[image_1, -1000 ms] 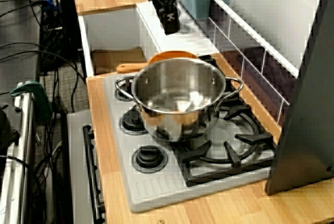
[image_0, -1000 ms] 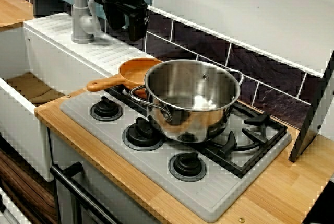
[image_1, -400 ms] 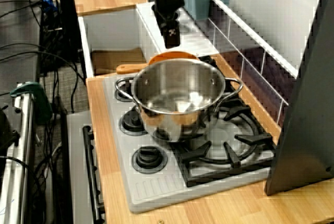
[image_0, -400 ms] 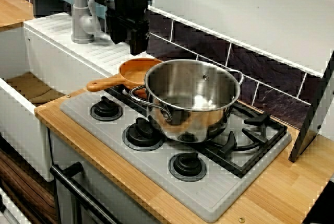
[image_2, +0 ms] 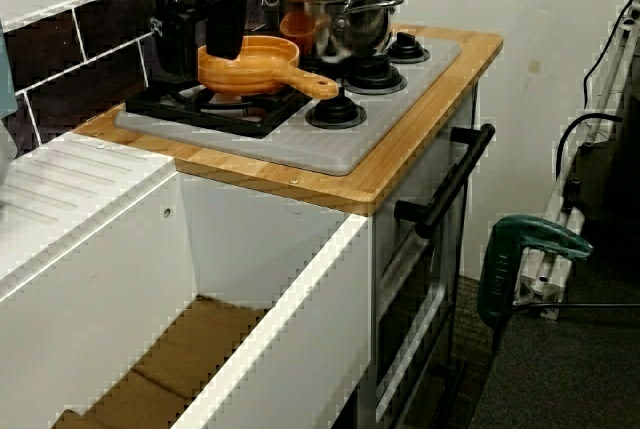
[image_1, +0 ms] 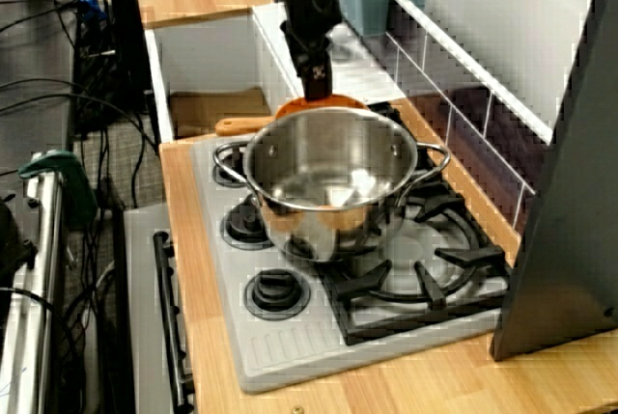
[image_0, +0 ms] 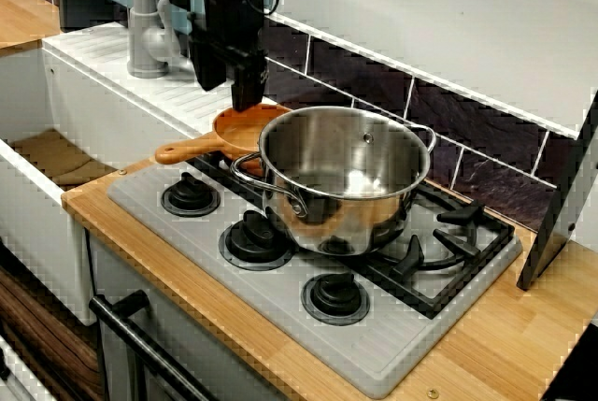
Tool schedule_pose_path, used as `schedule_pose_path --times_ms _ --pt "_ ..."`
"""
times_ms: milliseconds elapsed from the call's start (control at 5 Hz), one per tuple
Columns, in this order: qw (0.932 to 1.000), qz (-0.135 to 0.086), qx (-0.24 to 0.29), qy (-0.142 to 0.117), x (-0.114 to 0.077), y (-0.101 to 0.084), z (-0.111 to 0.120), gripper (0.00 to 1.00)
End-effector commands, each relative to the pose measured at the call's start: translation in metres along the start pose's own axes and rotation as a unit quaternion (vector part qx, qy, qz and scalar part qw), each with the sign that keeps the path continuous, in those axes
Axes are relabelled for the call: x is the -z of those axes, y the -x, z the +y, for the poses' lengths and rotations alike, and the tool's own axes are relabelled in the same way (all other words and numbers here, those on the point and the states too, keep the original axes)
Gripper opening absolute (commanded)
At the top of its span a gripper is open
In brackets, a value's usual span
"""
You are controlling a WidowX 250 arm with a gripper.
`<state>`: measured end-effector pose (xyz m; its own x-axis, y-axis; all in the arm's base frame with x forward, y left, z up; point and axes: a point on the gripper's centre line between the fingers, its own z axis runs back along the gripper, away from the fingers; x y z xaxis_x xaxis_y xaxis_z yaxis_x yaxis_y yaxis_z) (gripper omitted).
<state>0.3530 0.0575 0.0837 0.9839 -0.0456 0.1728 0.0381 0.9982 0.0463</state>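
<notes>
— If the orange pan [image_0: 245, 128] is the thing closest to the gripper [image_0: 227, 93], where does it sit?

— It sits on the far left corner of the stove [image_0: 392, 350]. Its handle points left, toward the sink [image_0: 28, 219].

— And what is the gripper doing?

— It hangs right over the pan's far edge and points down. Its two black fingers stand apart and hold nothing. In the view from the sink side, one finger shows in front of the pan's rim. Nobody can tell from the pictures if it touches.

— What is next to the pan?

— A big shiny pot [image_0: 341, 177] stands just to the right of it on the black grate [image_0: 439, 261]. They are so close that they may touch. Three black knobs [image_0: 191, 197] line the near side of the stove. A gray tap [image_0: 140, 18] stands further left on the white ribbed board [image_0: 103, 55]. Dark tiles [image_0: 486, 177] run along the far wall.
</notes>
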Motion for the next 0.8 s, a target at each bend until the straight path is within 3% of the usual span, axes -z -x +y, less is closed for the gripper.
schedule_pose_path --times_ms 0,200,400,600 --pt "0.9999 -0.004 0.009 -0.008 0.0028 0.0129 -0.0090 1.00" --pt "0.9999 -0.002 0.010 -0.006 0.0020 0.0124 -0.0095 1.00" --pt "0.9999 0.004 0.013 -0.002 0.0028 0.0123 -0.0088 0.59" --pt "0.9999 0.006 0.014 0.001 0.0039 0.0133 -0.0067 0.00"
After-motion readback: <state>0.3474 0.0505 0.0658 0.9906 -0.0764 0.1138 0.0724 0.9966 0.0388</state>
